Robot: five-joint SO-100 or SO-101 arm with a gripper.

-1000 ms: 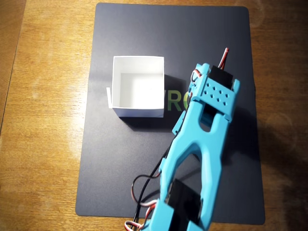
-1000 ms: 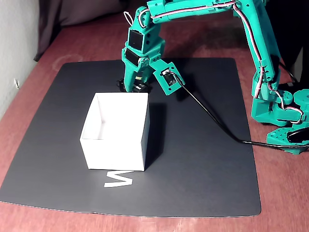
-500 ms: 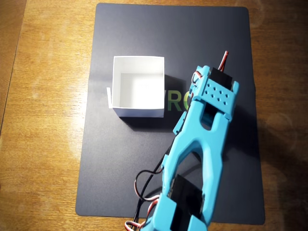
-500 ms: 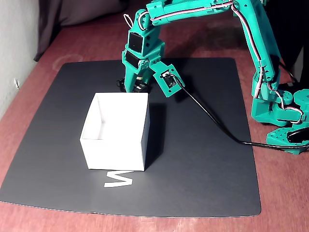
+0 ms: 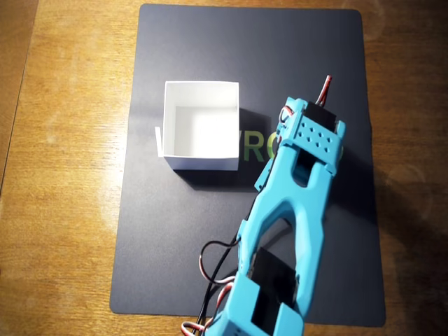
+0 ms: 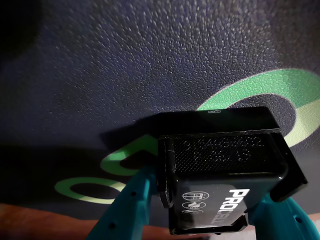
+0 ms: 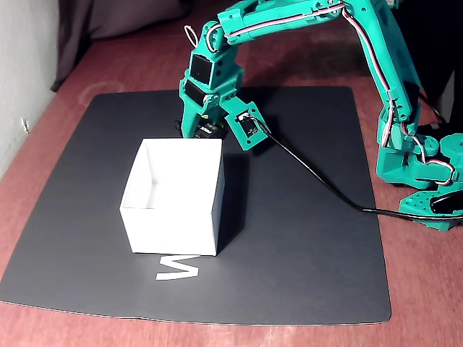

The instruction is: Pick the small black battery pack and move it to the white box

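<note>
Now | your teal gripper (image 6: 200,212) clamps the small black PROCELL battery pack (image 6: 220,175) | arm has edged back slightly beside the square white paper box (image 7: 173,199) | you've secured it; lift next.

A teal arm (image 7: 383,79) reaches across the reddish desk (image 7: 145,72) and bends down over a black mat (image 7: 304,246). Its gripper (image 7: 199,130) hangs just behind the far wall of an open white box (image 7: 173,217), something dark at its tip. A black cable (image 7: 318,181) trails over the mat.
</note>
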